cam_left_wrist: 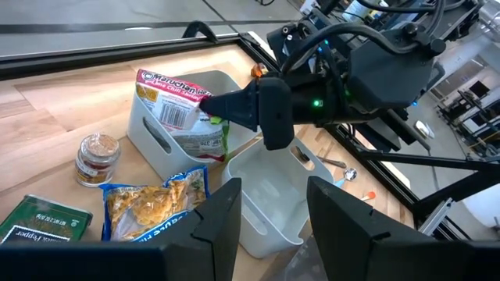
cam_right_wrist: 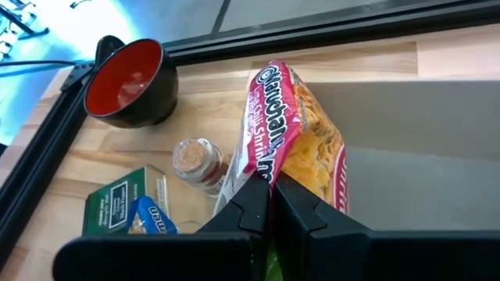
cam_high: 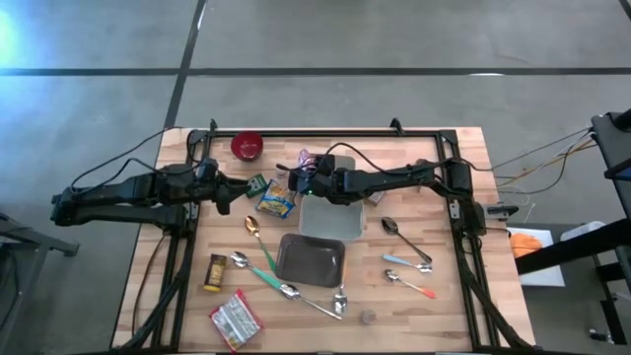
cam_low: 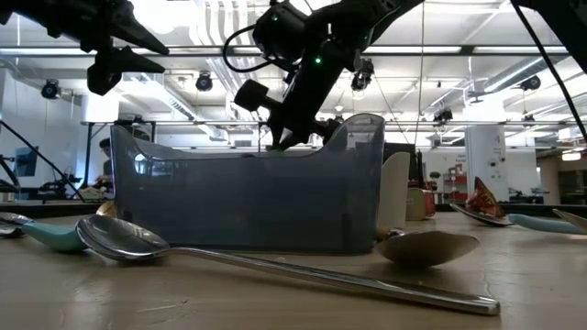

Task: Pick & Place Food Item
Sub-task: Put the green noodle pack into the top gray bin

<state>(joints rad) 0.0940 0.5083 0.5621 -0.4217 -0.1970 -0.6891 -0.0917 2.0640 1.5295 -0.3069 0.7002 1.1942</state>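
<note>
A pink-and-white noodle packet point(cam_right_wrist: 291, 129) stands tilted in the far white bin point(cam_left_wrist: 152, 129), and my right gripper point(cam_right_wrist: 269, 195) is shut on it, reaching in from the table's right point(cam_high: 302, 180). A second white bin point(cam_left_wrist: 269, 199) stands just nearer, holding nothing that shows. My left gripper point(cam_left_wrist: 273, 218) hangs open at the left point(cam_high: 232, 192), nothing between its fingers, facing both bins. Whether the packet's lower end rests on the bin's floor is hidden by the bin wall. My right gripper pinches the noodle packet between its two fingers at the flat edge point(cam_right_wrist: 260, 173) on the side nearest the wrist. The fingers point(cam_left_wrist: 223, 105) slant down from the table's right. The packet stands tilted, printed end point(cam_left_wrist: 168, 82) above the rim, lower part inside the bin.
Beside the bins lie a spice jar point(cam_left_wrist: 98, 156), a yellow snack bag point(cam_left_wrist: 152, 204) and a green box point(cam_left_wrist: 31, 222); a red bowl point(cam_high: 246, 146) stands far left. Nearer are a dark metal tray point(cam_high: 311, 258), several spoons point(cam_high: 399, 232) and two more packets point(cam_high: 235, 318).
</note>
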